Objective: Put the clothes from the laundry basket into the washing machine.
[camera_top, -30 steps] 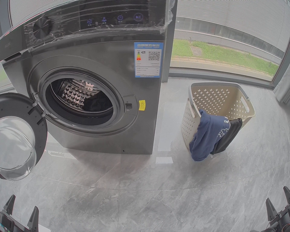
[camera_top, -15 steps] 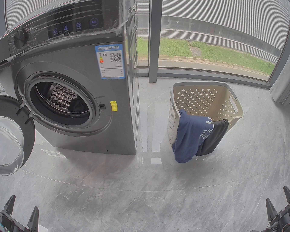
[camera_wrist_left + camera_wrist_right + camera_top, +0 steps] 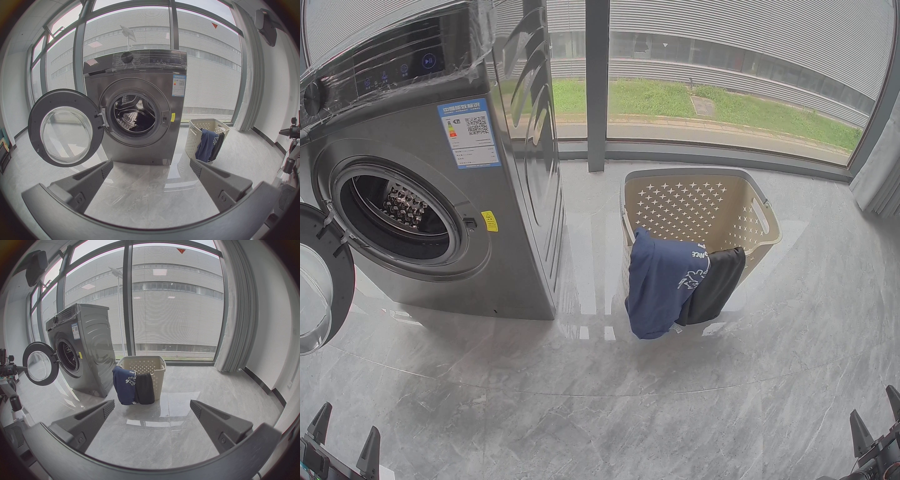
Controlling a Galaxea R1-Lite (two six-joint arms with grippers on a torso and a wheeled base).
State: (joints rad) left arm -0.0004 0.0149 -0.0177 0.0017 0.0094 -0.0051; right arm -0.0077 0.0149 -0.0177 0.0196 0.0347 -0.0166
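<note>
Left wrist view looks straight into the washing machine (image 3: 137,109), its door (image 3: 64,126) swung wide open. A dark cloth (image 3: 142,125) lies low in the drum, which the head view catches only at a slant. Head view looks down into the laundry basket (image 3: 700,200): beige, star-punched walls, standing on the grey floor (image 3: 612,400) near the machine, to its right. A blue garment (image 3: 659,284) with white print and a black garment (image 3: 715,284) hang side by side over the near rim, draped down the outside. Left gripper (image 3: 347,431) and right gripper (image 3: 874,412) sit low at the near edge, fingers spread, well apart from the basket.
</note>
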